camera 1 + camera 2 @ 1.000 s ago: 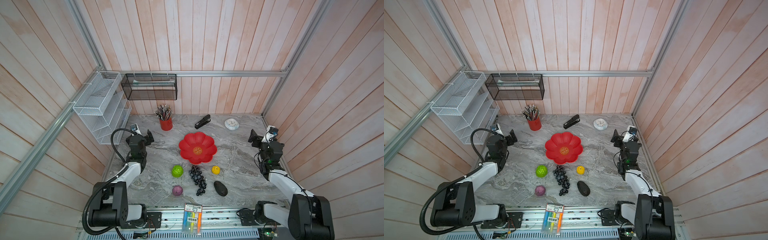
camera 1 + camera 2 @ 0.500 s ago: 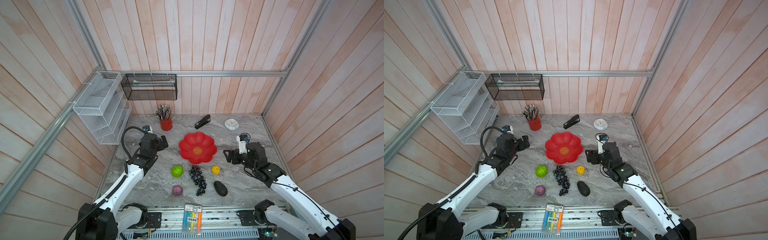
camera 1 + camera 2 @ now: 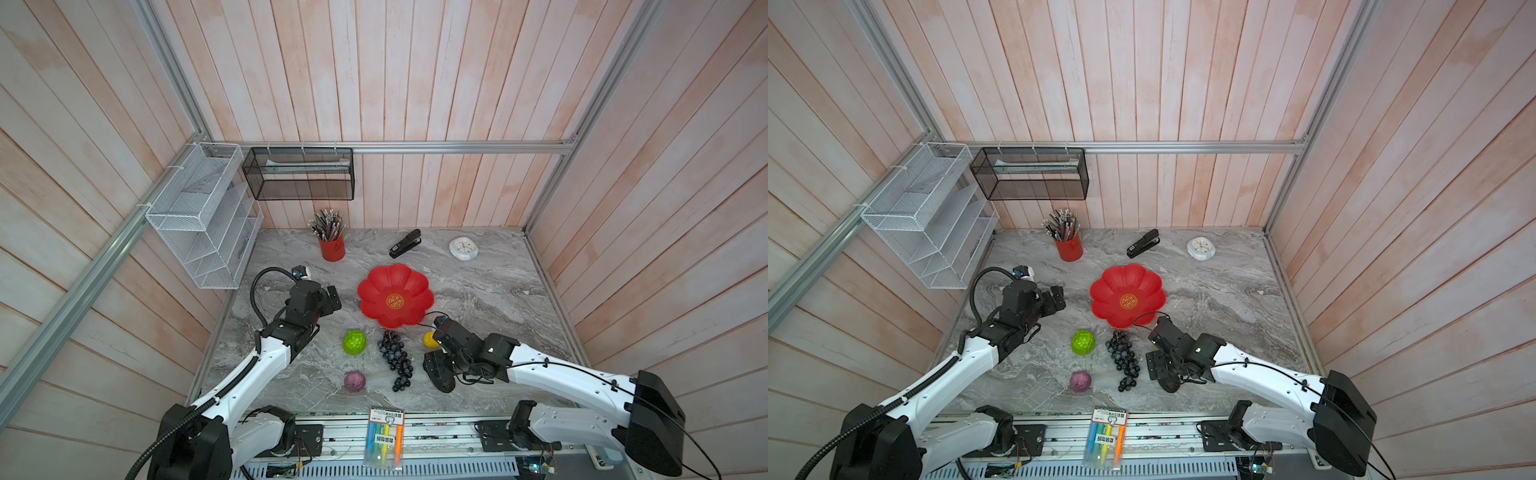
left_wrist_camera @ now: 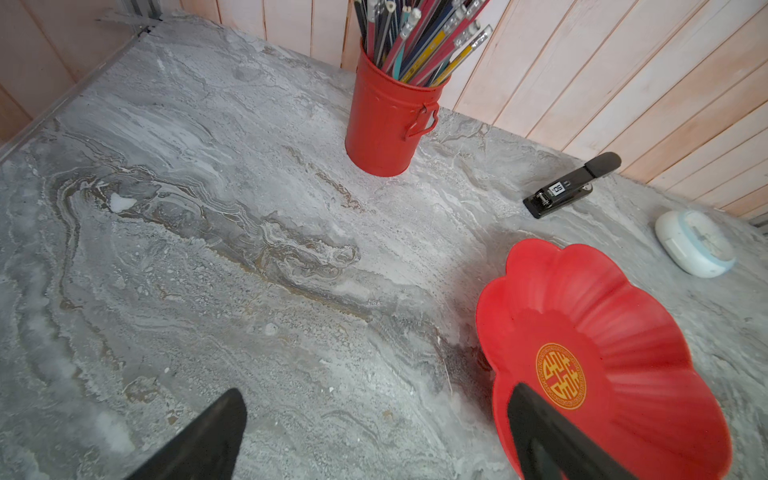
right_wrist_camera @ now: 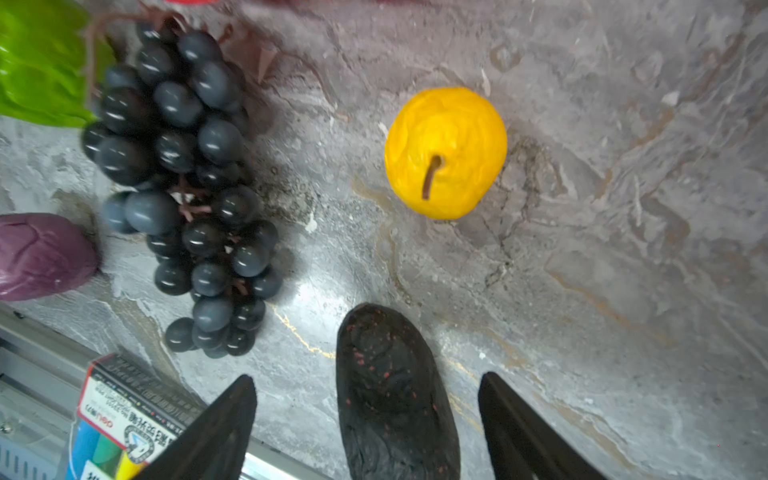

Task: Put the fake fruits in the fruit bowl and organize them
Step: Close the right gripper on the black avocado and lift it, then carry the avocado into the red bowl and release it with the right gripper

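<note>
Fruit bowl bare; nothing placed yet.
Right gripper agape astride avocado, five o'clock of bowl; left gripper agape.

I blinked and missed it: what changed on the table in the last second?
Both arms swung in from the sides. The right hand dropped over the avocado, open on either side of it, not gripping. The left hand, open and empty, reached toward the fruit bowl. All the fruits and the bowl stayed put.
</note>
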Robot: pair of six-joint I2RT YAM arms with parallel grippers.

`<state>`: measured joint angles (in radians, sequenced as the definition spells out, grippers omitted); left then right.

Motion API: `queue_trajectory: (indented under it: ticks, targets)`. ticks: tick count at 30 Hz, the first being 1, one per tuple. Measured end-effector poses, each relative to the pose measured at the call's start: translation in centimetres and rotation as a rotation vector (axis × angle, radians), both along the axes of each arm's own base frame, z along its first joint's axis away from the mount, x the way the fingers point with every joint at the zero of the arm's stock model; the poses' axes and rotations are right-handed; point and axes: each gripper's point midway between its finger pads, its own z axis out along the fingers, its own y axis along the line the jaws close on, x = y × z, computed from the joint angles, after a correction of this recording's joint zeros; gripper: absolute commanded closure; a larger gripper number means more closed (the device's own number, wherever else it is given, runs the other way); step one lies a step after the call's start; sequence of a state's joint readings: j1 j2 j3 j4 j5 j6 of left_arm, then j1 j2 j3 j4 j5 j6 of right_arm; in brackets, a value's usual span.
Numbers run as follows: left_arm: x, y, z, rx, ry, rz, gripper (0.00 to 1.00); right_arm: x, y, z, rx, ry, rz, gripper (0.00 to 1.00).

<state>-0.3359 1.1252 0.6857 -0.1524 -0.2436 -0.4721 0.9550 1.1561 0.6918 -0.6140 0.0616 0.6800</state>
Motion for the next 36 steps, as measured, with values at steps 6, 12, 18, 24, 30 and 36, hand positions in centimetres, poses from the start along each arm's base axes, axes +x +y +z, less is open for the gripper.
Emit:
queue_trajectory:
  ticks: [6, 12, 18, 24, 30, 36]
  targets:
    - [-0.4, 0.1, -0.8, -0.005, 0.008, 0.004, 0.0, -1.6, -1.1, -3.3, -0.031, 0.075, -0.008, 0.21]
    - [-0.5, 0.2, -1.0, -0.019, 0.011, 0.015, 0.0, -1.9, -0.9, -4.7, -0.038, 0.102, 0.006, 0.38]
    - [-0.6, 0.2, -0.5, -0.029, -0.004, 0.019, 0.0, -1.6, -0.4, -4.5, -0.02, 0.087, 0.022, 0.53]
    - [-0.8, 0.3, -0.7, -0.026, 0.006, 0.019, 0.0, -1.8, -0.3, -4.3, 0.011, 0.08, 0.027, 0.65]
    - [-1.3, 0.5, -0.4, -0.024, 0.009, 0.02, 0.0, -1.7, 0.0, -1.9, 0.063, 0.047, 0.024, 0.68]
    - [-1.8, 0.7, -0.1, -0.04, 0.003, 0.034, 0.0, 4.9, 2.8, 6.6, 0.239, -0.099, -0.037, 0.69]
